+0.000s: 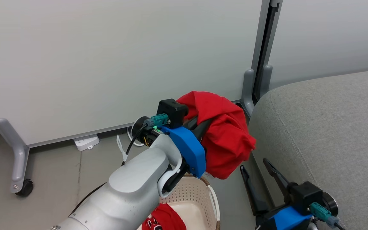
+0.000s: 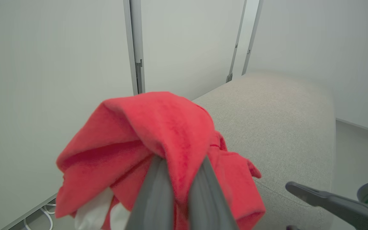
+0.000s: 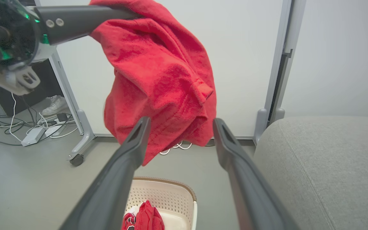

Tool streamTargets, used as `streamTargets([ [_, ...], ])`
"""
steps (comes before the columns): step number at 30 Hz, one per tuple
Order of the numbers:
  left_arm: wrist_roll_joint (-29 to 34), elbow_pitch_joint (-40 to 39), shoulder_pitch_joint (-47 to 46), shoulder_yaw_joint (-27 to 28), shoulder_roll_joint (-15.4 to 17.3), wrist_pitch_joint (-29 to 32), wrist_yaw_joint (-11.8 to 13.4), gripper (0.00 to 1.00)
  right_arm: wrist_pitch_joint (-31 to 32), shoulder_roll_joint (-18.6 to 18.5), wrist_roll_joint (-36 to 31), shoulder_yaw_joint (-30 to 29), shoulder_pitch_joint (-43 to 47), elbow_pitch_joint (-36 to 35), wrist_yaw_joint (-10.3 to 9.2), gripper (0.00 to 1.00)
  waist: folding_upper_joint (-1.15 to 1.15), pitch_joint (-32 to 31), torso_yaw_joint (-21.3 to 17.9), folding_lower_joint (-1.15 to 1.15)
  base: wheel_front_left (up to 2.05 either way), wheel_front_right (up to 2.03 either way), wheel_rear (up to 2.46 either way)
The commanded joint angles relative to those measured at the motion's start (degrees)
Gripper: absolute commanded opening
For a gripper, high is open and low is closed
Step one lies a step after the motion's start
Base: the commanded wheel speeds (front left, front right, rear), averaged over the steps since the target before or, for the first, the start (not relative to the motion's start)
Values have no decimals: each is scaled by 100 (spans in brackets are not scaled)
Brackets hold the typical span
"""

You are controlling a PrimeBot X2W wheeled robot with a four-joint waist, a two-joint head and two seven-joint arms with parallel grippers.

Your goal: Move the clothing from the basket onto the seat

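Where the left gripper is clamped, item one hangs: a bright red soft fabric garment with white parts, bunched. It is pinched between the two long dark fingers and droops below them in loose folds, touching nothing underneath.

Item two is a red jersey with black-and-white numerals. It lies crumpled in the bottom of the cream perforated plastic laundry basket with a brown woven-look rim, which stands on the grey floor below the left forearm.

Item three: the large grey woven-fabric sofa seat, bare in all views. Its rounded edge is near the basket on the robot's right.

Right gripper: jaws spread wide, holding nothing. It sits low between basket and seat edge, with its fingers pointing up toward the hanging cloth.

Governing relation — the seat lies to the right of the held garment, near it but not touching. The cloth's long axis runs downward from the grip. Whether its lowest fold would clear the cushion's top cannot be told.

Assessment: the first of two garments is in transit and none is on the seat yet. The left arm carries the load, while the right arm is nearer the seat but empty. The coming move probably calls for the right gripper to close on the cloth before the left fingers part — released sooner, the cloth would likely drop to the floor.
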Motion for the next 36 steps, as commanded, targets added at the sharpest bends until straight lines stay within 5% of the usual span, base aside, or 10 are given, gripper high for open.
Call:
streamTargets([
  [1,-89,33,-105,-71,13,-51,26,0,49,-12,-65,61,-129,14,-1,100,0,9,13,0,0,0,0],
  [15,-524,84,-226,-513,13,-220,107,0,735,-12,-387,462,-1239,468,-1,100,0,137,177,0,0,0,0],
  [33,-912,8,-348,-891,13,-262,68,0,698,-10,-312,1079,-2782,2547,-1,100,0,240,304,0,0,0,0],
  [34,-922,-4,-361,-900,12,-268,67,0,708,-12,-256,1136,-2839,2666,-1,90,0,239,310,0,0,0,0],
  [36,-960,-20,-380,-915,13,-288,73,0,711,-11,-119,1255,-2952,2886,-1,0,0,236,319,0,0,0,0],
])
